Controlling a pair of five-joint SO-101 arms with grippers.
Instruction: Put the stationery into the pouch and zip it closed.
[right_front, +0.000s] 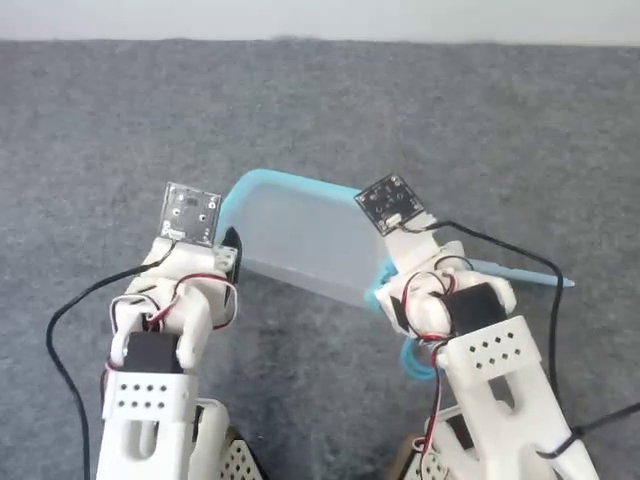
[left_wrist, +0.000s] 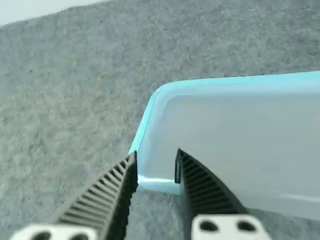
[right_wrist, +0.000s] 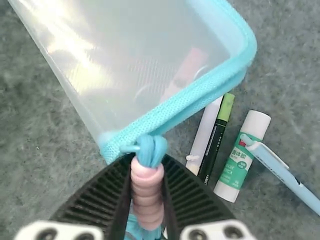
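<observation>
Translucent blue-edged zip pouch (right_front: 300, 235) sits mid-worktop (right_front: 100, 120). Right end effector (right_wrist: 147, 161) clamps its pink ribbed zip pull (right_wrist: 146, 186), likely for zipping. Left end effector (left_wrist: 156, 156), part-open, straddles the 9 o'clock corner, probably bracing it.

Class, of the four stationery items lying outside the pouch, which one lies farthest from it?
The light blue pen, beyond the glue stick; the white pen and green-tipped marker lie closer to the pouch.

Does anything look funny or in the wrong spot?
Yes. A glue stick, a green marker and a blue pen lie outside the pouch, while the right gripper grips its zipper pull.
</observation>
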